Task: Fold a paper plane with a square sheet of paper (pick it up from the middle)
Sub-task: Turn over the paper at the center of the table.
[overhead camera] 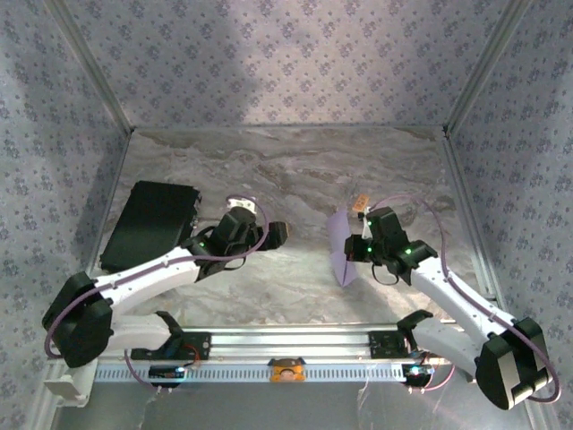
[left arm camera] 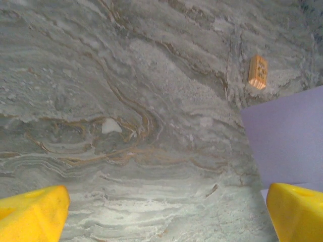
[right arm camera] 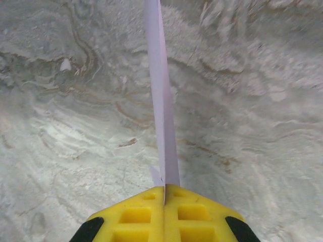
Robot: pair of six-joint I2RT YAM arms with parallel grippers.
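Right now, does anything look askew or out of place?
Only the lavender paper: it is held upright on edge, pinched in the shut right hand, not lying flat on the table. The left hand is open and empty, clear of it. A small tan block lies beyond. No tears or spills visible.

**A robotics lab booth is housing a two-arm bench rig.**

A white left arm [overhead camera: 148,273] and right arm [overhead camera: 457,300] are sitting bolted to a slotted aluminium rail [overhead camera: 295,345] at the near edge. Lilac cables [overhead camera: 55,315] are looping from their joints, and small green lights [overhead camera: 408,252] are glowing near the wrists. Metal frame posts [overhead camera: 89,67] are holding up walls [overhead camera: 269,63] covered in a repeating floral print. These walls are boxing in a tabletop [overhead camera: 295,170] that is wearing a grey marble pattern. The right gripper [right arm camera: 165,189] is showing yellow, grid-moulded plastic fingers, which is pointing to a purpose-built research set-up rather than a home or a shop.
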